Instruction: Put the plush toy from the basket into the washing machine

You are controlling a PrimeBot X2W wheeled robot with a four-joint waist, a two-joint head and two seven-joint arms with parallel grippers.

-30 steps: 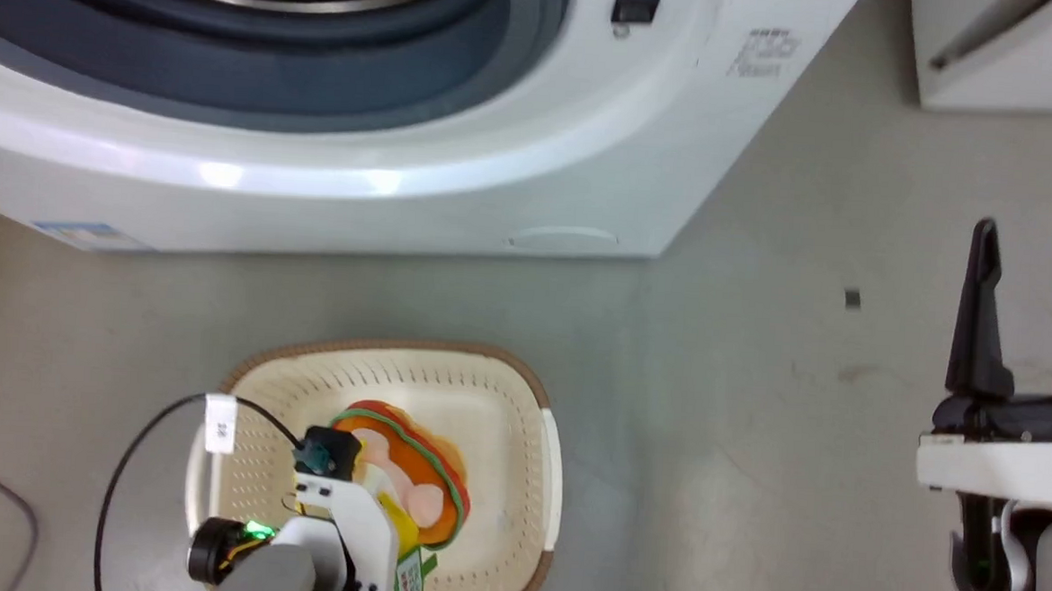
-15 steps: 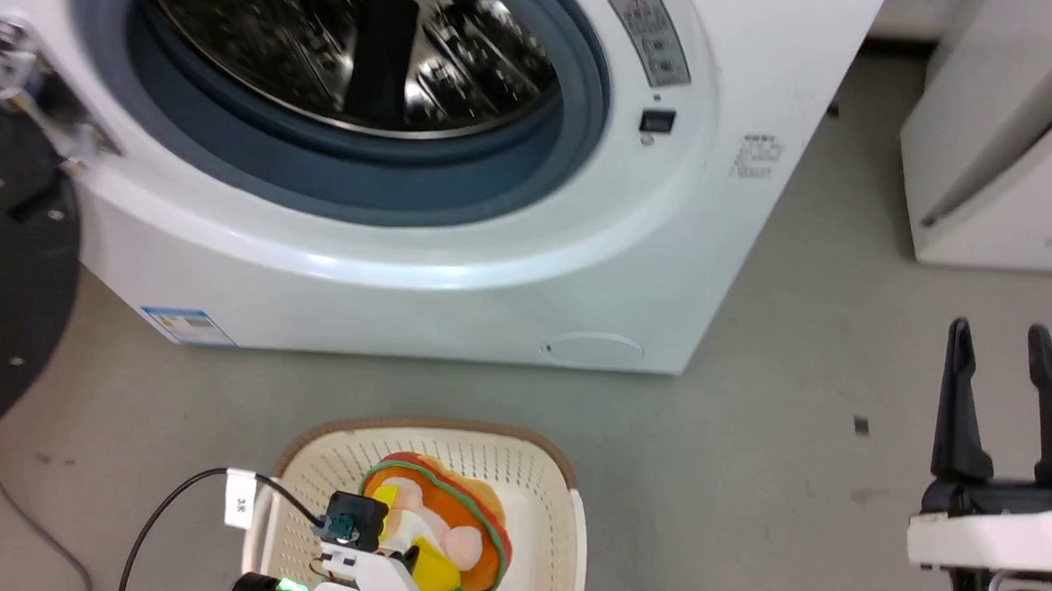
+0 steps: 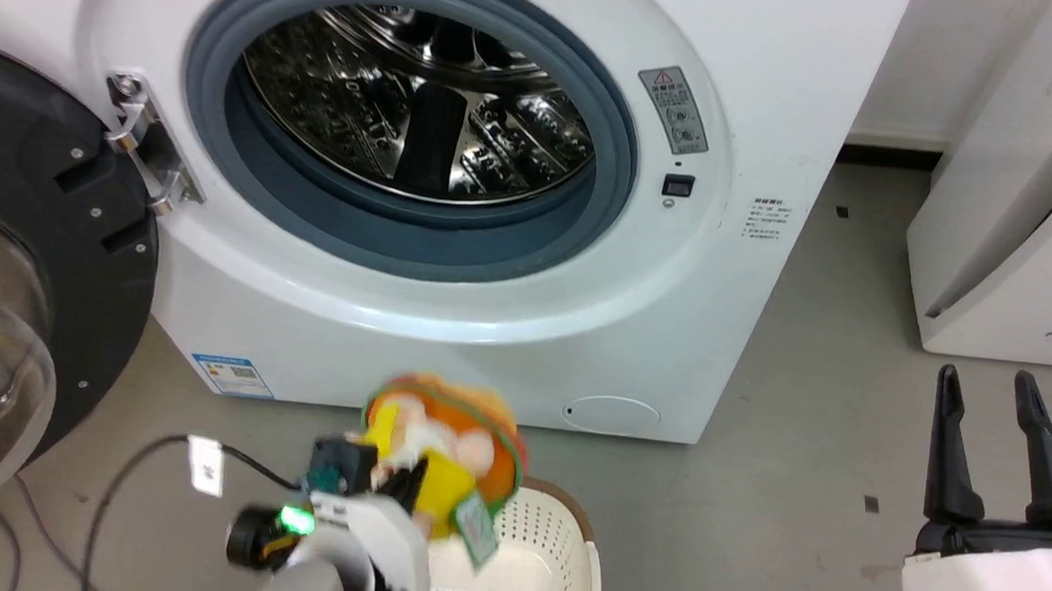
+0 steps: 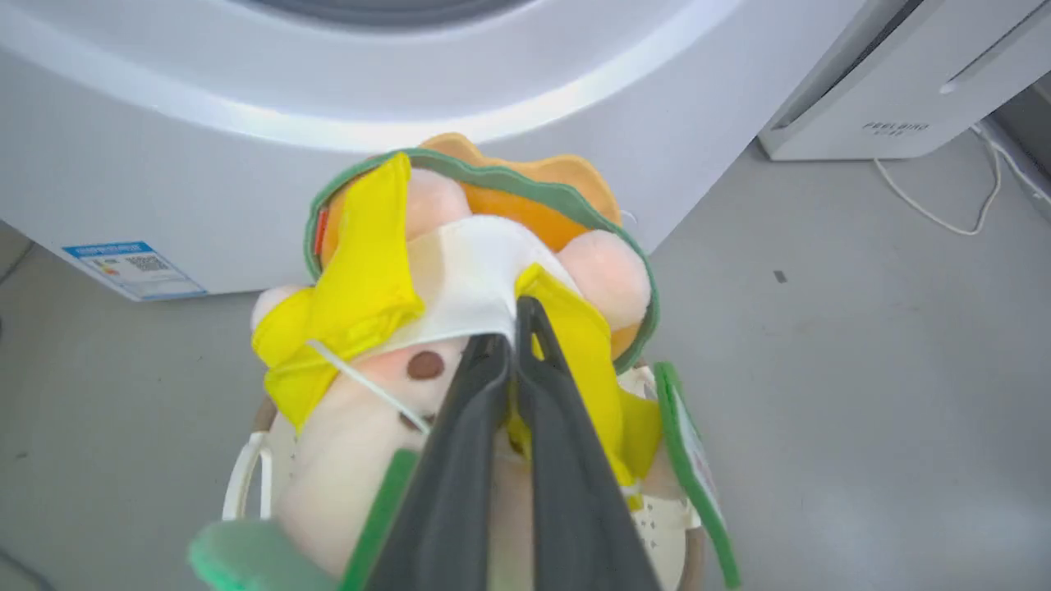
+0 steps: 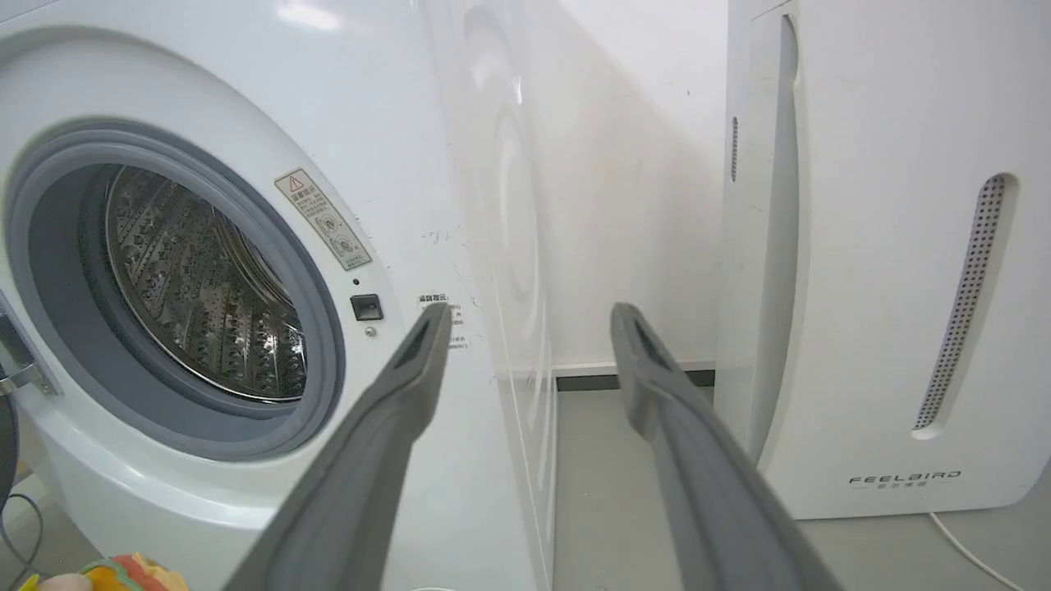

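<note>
The plush toy (image 3: 446, 449), orange with green edging, peach-pink and yellow parts, hangs in the air above the basket (image 3: 558, 549), in front of the washing machine's lower panel. My left gripper (image 4: 516, 316) is shut on the toy's yellow and white middle (image 4: 484, 271), and its green-white tag (image 3: 476, 527) dangles below. The washing machine (image 3: 750, 145) stands ahead with its grey-gasketed port and steel drum (image 3: 419, 101) showing, and its glass door (image 3: 12, 305) swung wide to the left. My right gripper (image 3: 984, 396) stands open at the lower right, holding nothing.
The white FEELBIRD appliance (image 5: 887, 271) stands to the right of the washer with a narrow gap of grey floor (image 3: 810, 364) between them. A black cable (image 3: 110, 499) loops from my left wrist. A white cord (image 4: 944, 197) lies on the floor by the appliance.
The camera has tilted up, bringing the whole port and door into view. My left gripper has lifted the plush toy out of the basket and up toward the washer's front.
</note>
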